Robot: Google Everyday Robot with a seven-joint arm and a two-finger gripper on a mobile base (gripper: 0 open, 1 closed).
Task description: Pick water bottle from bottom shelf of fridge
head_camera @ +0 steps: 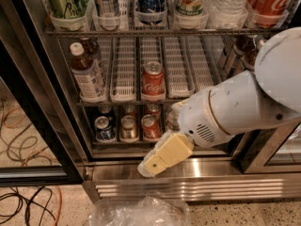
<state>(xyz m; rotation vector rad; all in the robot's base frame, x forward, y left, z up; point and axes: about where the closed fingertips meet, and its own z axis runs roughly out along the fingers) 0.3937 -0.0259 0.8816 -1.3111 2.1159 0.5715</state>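
The fridge [225, 171] stands open, its steel base at the foot of the view. The white arm [240, 105] reaches in from the right and crosses the front of the lower racks. The bottom shelf [123, 143] is the dark lowest rack, with a row of cans [128, 127] on its left side. The gripper [147, 166] hangs outside that shelf, low in front of the steel sill, with its tip slanting down and left. It is spread open.

The water bottle [170, 120] seems to be the clear sliver just right of the cans, though the wrist hides most of it. It stands upright on the bottom shelf, so it lies above, to the right of and deeper in than the gripper. The gripper tip points away from it, so I judge the gripper must rise and turn inward before any grasp
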